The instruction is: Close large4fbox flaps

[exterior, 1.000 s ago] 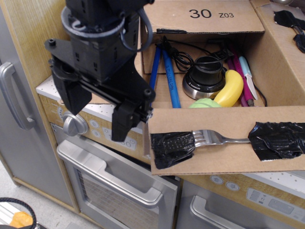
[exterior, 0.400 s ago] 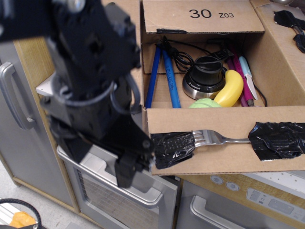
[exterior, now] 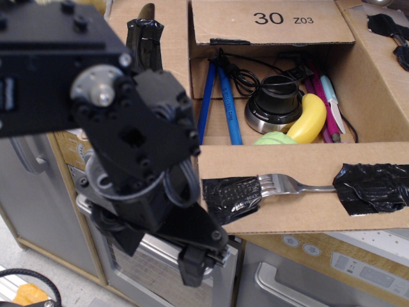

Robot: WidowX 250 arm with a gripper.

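Note:
The large4fbox [exterior: 383, 109] stands open on a toy kitchen counter. Its far flap [exterior: 268, 22], printed "30 Z03", stands up. The near flap [exterior: 300, 211] hangs outward with a metal fork [exterior: 291, 185] fixed on by black tape. The left flap [exterior: 169, 45] and the right flap [exterior: 377, 70] also carry black tape. My black gripper [exterior: 163, 256] hangs low in front of the oven, below the near flap's left corner. Its fingers [exterior: 195, 268] look apart and hold nothing. The arm hides most of the left flap.
Inside the box lie blue pens [exterior: 227, 102], a black round device [exterior: 275, 102], a yellow banana [exterior: 308, 118] and markers. Below are an oven door with a silver handle [exterior: 160, 246], a drawer handle [exterior: 281, 288] and a grey door at the left.
My arm has swung down and toward the camera, from beside the box's left flap to below the near flap's left corner. The box and its flaps have not moved.

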